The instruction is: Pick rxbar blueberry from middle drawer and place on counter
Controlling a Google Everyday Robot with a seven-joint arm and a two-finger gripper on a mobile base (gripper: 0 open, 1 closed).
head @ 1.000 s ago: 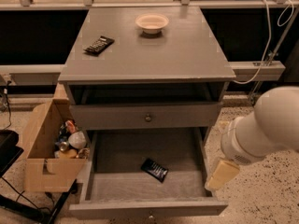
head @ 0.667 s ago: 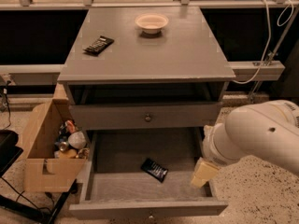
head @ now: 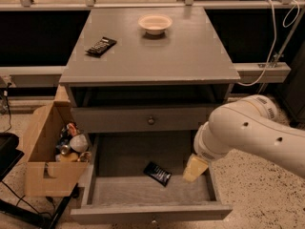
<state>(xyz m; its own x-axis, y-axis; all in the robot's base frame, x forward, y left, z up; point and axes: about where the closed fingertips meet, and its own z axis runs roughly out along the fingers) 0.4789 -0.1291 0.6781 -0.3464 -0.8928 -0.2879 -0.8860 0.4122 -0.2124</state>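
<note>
The rxbar blueberry (head: 157,173), a small dark bar, lies flat on the floor of the open drawer (head: 114,190), near its centre. My gripper (head: 195,169) hangs at the end of the white arm, just right of the bar and low over the drawer's right side. The grey counter (head: 157,51) tops the cabinet above.
A black bar with white print (head: 100,46) lies on the counter's left side and a pale bowl (head: 155,24) stands at its back. A cardboard box (head: 50,161) with cans and packets stands left of the cabinet. White cables (head: 274,42) hang at the right.
My arm has swung left from the right edge of view, carrying the gripper over the drawer's right side, closer to the bar. The bar has not moved.
</note>
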